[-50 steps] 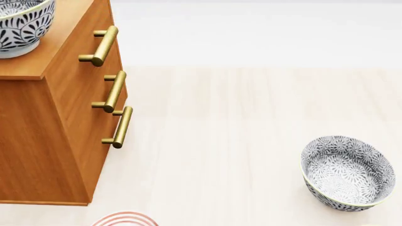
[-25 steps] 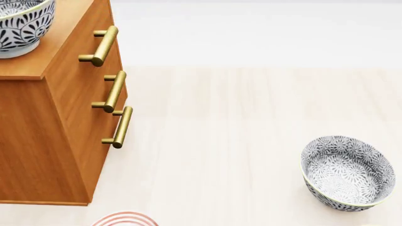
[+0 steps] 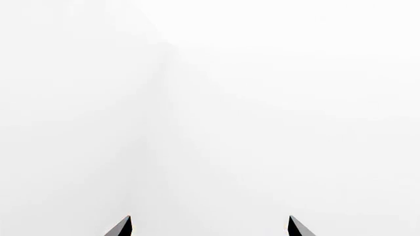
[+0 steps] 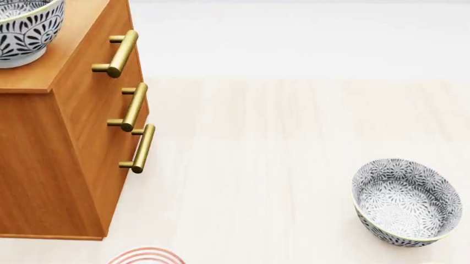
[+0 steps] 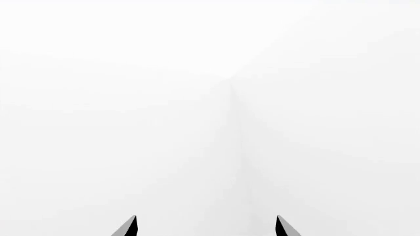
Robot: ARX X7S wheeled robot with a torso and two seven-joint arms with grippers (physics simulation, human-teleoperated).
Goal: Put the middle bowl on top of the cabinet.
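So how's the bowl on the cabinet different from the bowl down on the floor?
The bowl on the cabinet sits high on the cabinet top, cut off by the frame edge; the bowl on the floor rests low on the pale floor, fully in view. The cabinet bowl's pattern looks darker and bolder. Both are deep, round and floral-patterned.

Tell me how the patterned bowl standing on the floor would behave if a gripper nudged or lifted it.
The bowl on the floor looks rigid and glazed, so it would likely hold its shape but feel slippery and chip if dropped. Its deep walls taper to a narrower base, so a push high on the rim might tip it; a low push would probably slide it over the smooth pale floor.
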